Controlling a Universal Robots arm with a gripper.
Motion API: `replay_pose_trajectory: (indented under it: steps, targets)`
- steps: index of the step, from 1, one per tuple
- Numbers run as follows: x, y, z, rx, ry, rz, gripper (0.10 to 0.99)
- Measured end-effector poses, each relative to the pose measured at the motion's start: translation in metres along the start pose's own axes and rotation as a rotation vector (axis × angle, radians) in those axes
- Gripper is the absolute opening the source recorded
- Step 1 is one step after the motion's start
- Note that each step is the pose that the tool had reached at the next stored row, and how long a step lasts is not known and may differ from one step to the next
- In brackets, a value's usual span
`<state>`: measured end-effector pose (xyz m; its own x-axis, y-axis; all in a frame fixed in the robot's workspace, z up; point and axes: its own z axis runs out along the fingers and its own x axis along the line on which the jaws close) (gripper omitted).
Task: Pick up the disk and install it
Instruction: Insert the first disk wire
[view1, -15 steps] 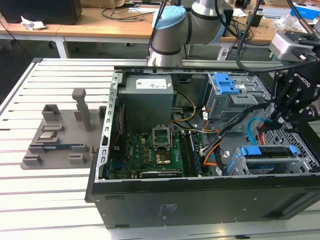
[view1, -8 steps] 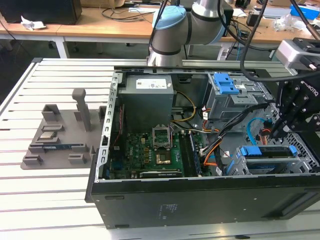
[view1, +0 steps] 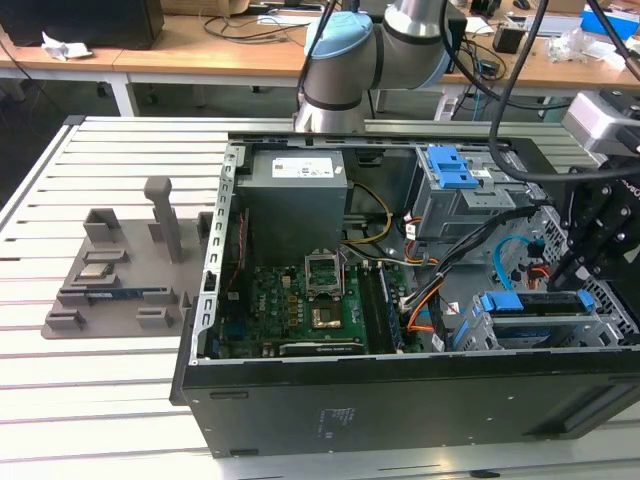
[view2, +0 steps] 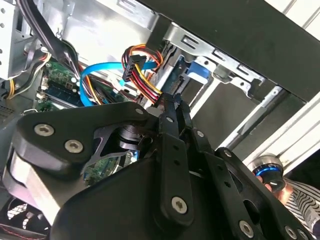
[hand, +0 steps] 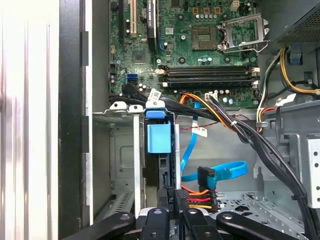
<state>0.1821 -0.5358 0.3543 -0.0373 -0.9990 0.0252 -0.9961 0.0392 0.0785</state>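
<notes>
I am counting one arm (view1: 340, 60), one gripper (view1: 590, 240), one open computer case (view1: 400, 400) and one disk (view1: 540, 303). Out on the slatted table (view1: 90, 400), well away from the gripper, one grey parts holder (view1: 120, 280) is sitting with one small square chip (view1: 95, 270) in it.

I am seeing the gripper reaching down inside the case, just above the disk. In both wrist views its black fingers (view2: 172, 120) are drawn close together, their tips pressing at the edge of the disk (hand: 160, 140), right beside the black connector with red, yellow and orange wires (hand: 192, 197). Whether they are actually pinching anything I cannot tell from here.

The disk is sitting on edge in the grey bay (view1: 560, 330) at the case's corner, directly under the gripper, its blue rails showing on top. The case is also holding one green motherboard (hand: 200, 45) beyond the gripper, one grey power supply (view1: 295, 190), one blue-topped drive cage (view1: 455, 185), and one light-blue flat cable (hand: 220, 172) looping just beside the fingers.
</notes>
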Motion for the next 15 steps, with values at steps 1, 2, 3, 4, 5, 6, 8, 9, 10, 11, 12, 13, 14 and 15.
replay_pose_trajectory:
  steps: [1,2,3,4,5,6,8,9,10,11,12,13,14,15]
  targets:
    - [0.002,-0.0001,0.0001,0.0,-0.0001,0.0,0.173]
    - [0.0032,-0.0001,0.0001,0.0,-0.0001,0.0,0.173]
    - [0.0048,-0.0002,0.0001,0.0,0.0,0.0,0.173]
    - [0.0062,-0.0002,0.0002,0.0,-0.0001,0.0,0.173]
    - [0.0082,-0.0003,0.0002,0.0,-0.0001,0.0,0.173]
    - [0.0097,-0.0004,0.0003,0.0,0.0,0.0,0.173]
    - [0.0126,-0.0005,0.0003,0.0,-0.0001,0.0,0.173]
    - [0.0139,-0.0006,0.0004,0.0,-0.0001,0.0,0.173]
    - [0.015,-0.0006,0.0004,0.0,-0.0001,0.0,0.173]
    - [0.0163,-0.0006,0.0004,0.0,-0.0001,0.0,0.173]
    - [0.0174,-0.0007,0.0004,0.0,0.0,0.0,0.173]
    - [0.0189,-0.0007,0.0005,0.0,-0.0001,0.0,0.173]
    - [0.0216,-0.0009,0.0006,0.0,-0.0001,0.0,0.173]
    - [0.0249,-0.001,0.0006,0.0,0.0,0.0,0.173]
